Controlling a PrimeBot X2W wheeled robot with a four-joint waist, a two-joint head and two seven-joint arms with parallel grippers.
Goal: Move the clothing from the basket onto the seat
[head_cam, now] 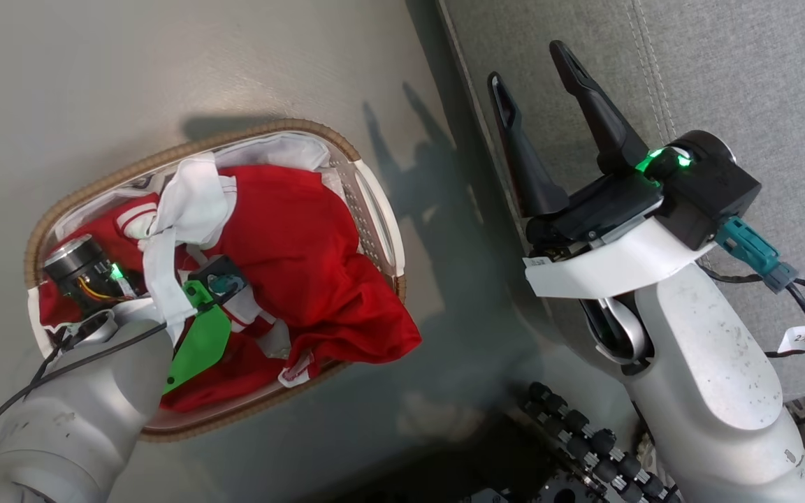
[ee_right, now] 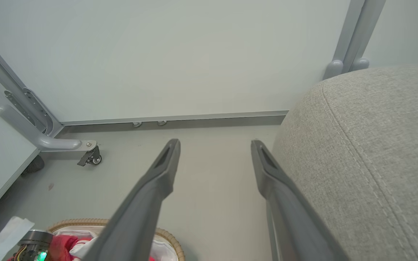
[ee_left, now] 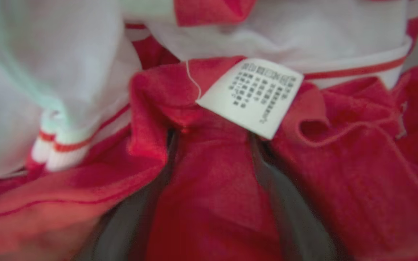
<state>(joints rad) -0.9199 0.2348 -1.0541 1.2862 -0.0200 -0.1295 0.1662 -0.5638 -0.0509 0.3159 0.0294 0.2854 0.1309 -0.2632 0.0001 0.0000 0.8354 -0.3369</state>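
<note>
The basket [head_cam: 367, 188] sits on the floor at the left, its woven rim showing again in the right wrist view [ee_right: 103, 222]. Red clothing [head_cam: 305, 251] with white trim fills it and spills over the near rim. My left arm [head_cam: 95, 391] reaches down into the pile, where cloth hides its fingers. In the left wrist view my left gripper [ee_left: 212, 139] stands open, its dark fingers [ee_left: 289, 210] pushed into the red clothing [ee_left: 212, 188], just below a white label [ee_left: 250, 96]. My right gripper [head_cam: 528, 66] is open and empty at the edge of the grey seat [head_cam: 738, 70].
Bare grey floor [head_cam: 444, 293] separates basket and seat. My base's black rollers [head_cam: 584, 433] sit at the bottom. Ahead of the right gripper [ee_right: 215, 143], a pale wall panel [ee_right: 194, 54] and a frame foot on a caster [ee_right: 89, 156] stand beside the seat's rounded corner [ee_right: 368, 152].
</note>
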